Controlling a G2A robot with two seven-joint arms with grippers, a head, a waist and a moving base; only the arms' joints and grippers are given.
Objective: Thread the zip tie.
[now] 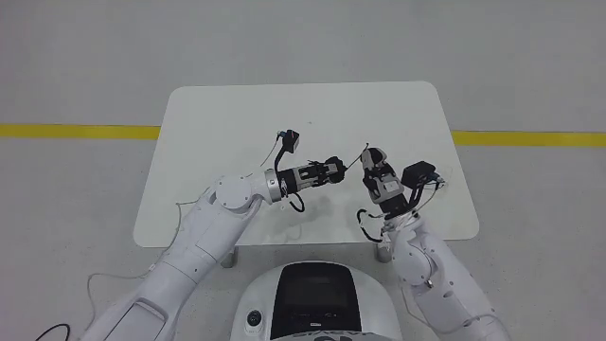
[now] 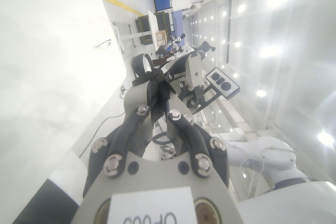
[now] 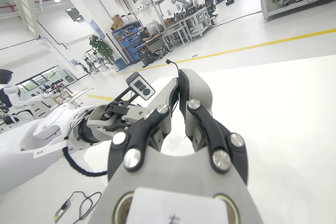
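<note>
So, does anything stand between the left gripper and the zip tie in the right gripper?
Nothing visible does. The right gripper is shut on the black zip tie, whose end sticks out past its fingertips. The left gripper is close beside it above the white table, with only air between them.

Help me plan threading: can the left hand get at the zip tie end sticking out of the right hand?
Probably yes: the zip tie pokes free past the shut right hand, and only open air lies between it and the left hand, itself shut.
</note>
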